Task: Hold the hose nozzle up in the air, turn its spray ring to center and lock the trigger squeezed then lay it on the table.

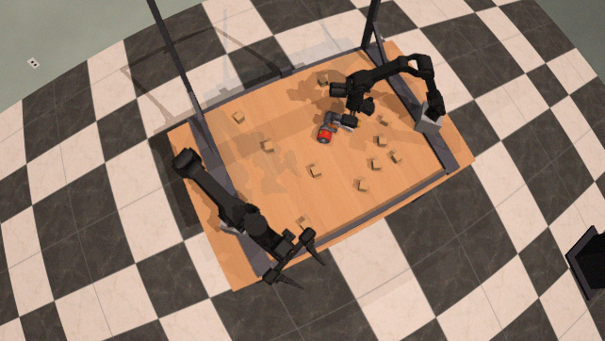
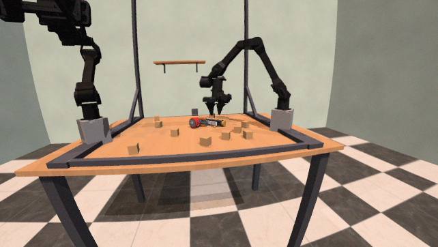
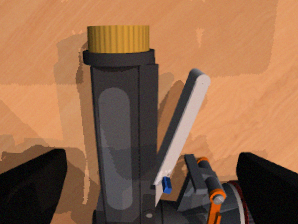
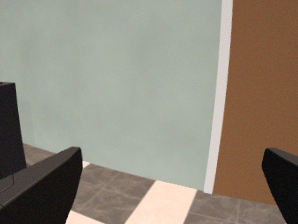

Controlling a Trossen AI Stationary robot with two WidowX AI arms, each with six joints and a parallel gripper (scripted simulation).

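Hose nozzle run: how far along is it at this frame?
Done: nothing visible yet; the hose nozzle lies on the table.
In hand: the left gripper, open, is just above it, apparently lining up a grasp. The right gripper is open, away from it.
Left: lift, ring turn, trigger squeeze and lever lock, raised hold, set-down and release.
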